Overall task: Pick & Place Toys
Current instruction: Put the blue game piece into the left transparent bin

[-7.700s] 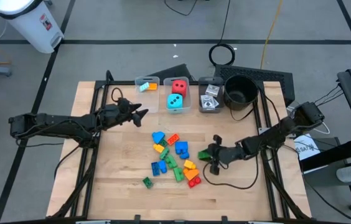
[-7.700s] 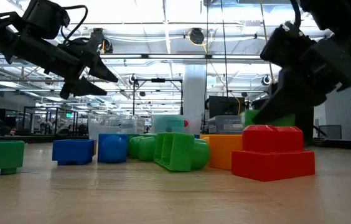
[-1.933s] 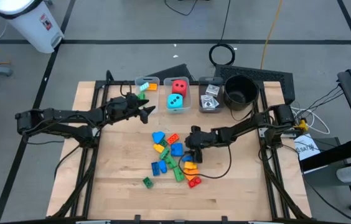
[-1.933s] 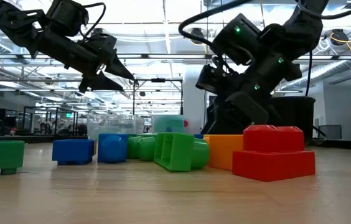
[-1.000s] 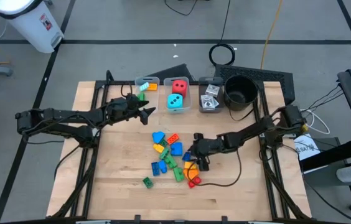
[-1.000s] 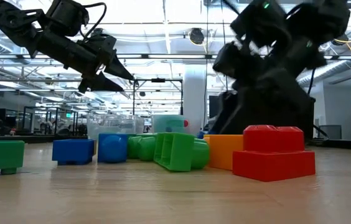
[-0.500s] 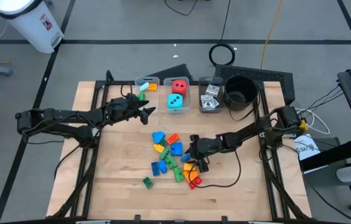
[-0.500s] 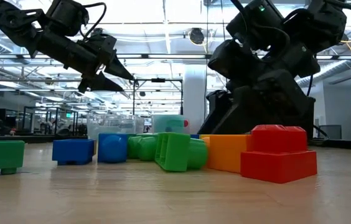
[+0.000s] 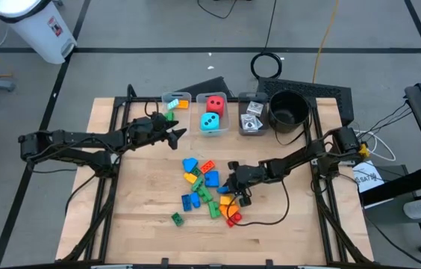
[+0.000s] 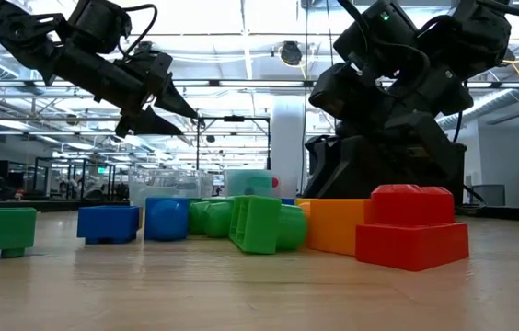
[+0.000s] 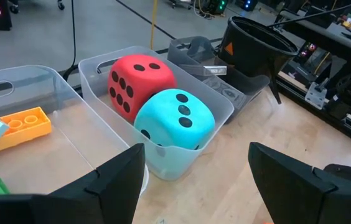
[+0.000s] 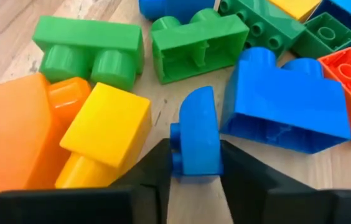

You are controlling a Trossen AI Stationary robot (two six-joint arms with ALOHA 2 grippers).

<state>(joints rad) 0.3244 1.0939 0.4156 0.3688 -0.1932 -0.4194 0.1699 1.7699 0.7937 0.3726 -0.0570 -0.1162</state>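
right gripper [image 12: 194,163]: clamped on small blue brick [image 12: 195,134], in the brick pile [image 9: 209,188] at table centre | left gripper [image 9: 179,134]: jaws apart, empty, at the pile's 11 o'clock, near the dice bin [image 11: 182,152]

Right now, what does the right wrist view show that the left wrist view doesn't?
Only the right wrist view: the right gripper closed on a small blue brick in the loose pile, beside a yellow brick and a larger blue brick.
Only the left wrist view: the open left gripper facing a clear bin holding the red die and teal die, plus the black pot.
Both: the wooden table.
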